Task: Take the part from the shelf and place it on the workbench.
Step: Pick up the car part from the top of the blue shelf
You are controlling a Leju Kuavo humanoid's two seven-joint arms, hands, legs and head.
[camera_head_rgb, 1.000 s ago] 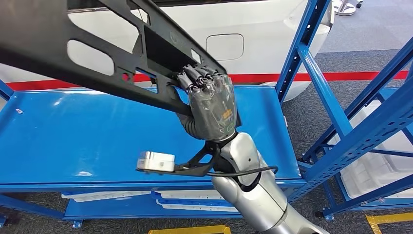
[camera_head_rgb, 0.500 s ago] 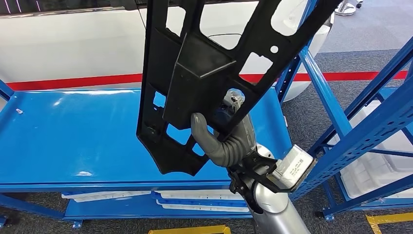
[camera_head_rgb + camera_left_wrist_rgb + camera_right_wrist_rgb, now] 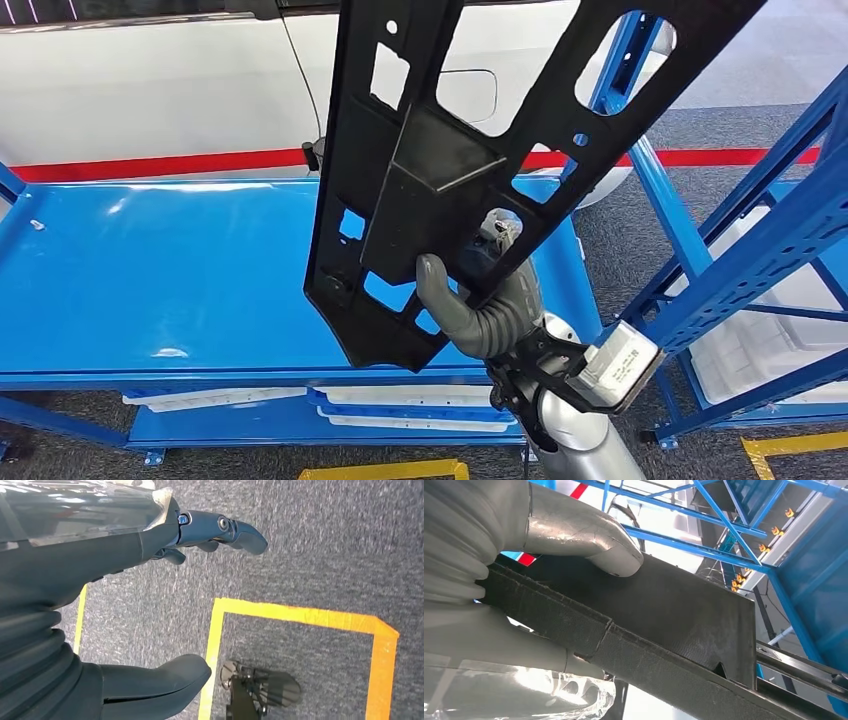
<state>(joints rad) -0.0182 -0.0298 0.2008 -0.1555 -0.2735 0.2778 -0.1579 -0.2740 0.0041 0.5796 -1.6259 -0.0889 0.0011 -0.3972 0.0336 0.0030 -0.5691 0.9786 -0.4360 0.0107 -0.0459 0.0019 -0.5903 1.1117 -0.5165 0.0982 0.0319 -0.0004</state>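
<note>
The pick-up looks done: the right hand (image 3: 478, 305) grips the black part (image 3: 440, 170) near its lower end, raised over the blue surface's (image 3: 150, 270) right edge, unplaced, while the left hand (image 3: 100, 595) hangs with fingers apart.

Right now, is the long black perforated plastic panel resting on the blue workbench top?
No: the right hand holds the long black perforated plastic panel up in the air, tilted steeply above the blue workbench top.

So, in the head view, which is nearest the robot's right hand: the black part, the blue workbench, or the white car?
1. Black part: held in the right hand.
2. Blue workbench: just beneath and left.
3. White car: behind the workbench, farthest.
</note>
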